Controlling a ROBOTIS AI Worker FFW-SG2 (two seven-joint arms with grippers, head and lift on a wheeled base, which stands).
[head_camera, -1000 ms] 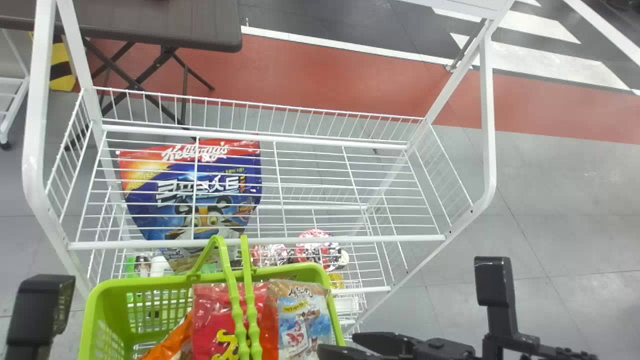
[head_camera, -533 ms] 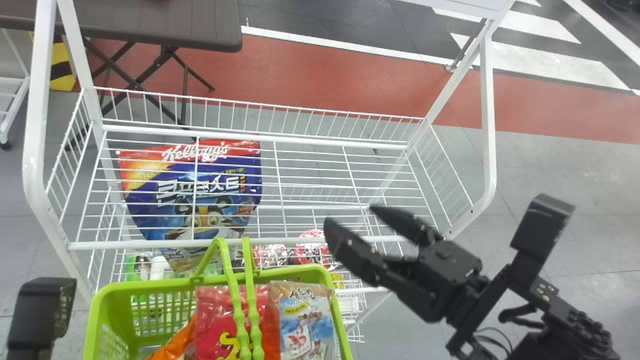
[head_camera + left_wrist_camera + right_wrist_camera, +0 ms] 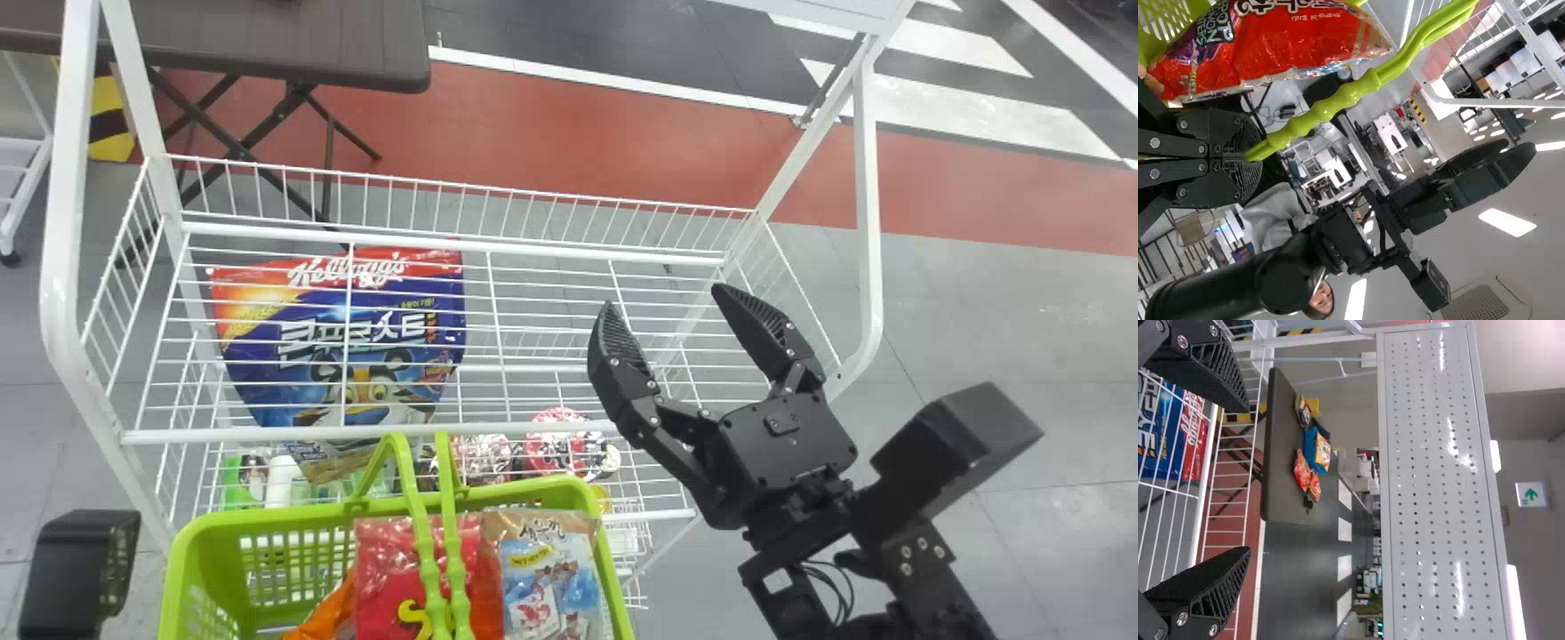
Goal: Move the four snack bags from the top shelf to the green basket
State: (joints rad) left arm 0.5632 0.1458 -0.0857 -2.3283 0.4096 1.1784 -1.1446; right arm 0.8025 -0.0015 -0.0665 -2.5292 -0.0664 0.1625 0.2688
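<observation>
3 glossy red, orange and tan-blue snack bags (image 3: 387, 569) sit inside the green plastic basket (image 3: 178, 569). Right of it, my black right gripper (image 3: 662, 298) gapes wide; my black left gripper (image 3: 1251, 159) pinches its green handles (image 3: 1345, 97). A low right swing could snag them; a slipping pinch could tip everything.

Right gripper (image 3: 661, 295) gapes wide — left gripper (image 3: 1250, 159) clamped closed.
</observation>
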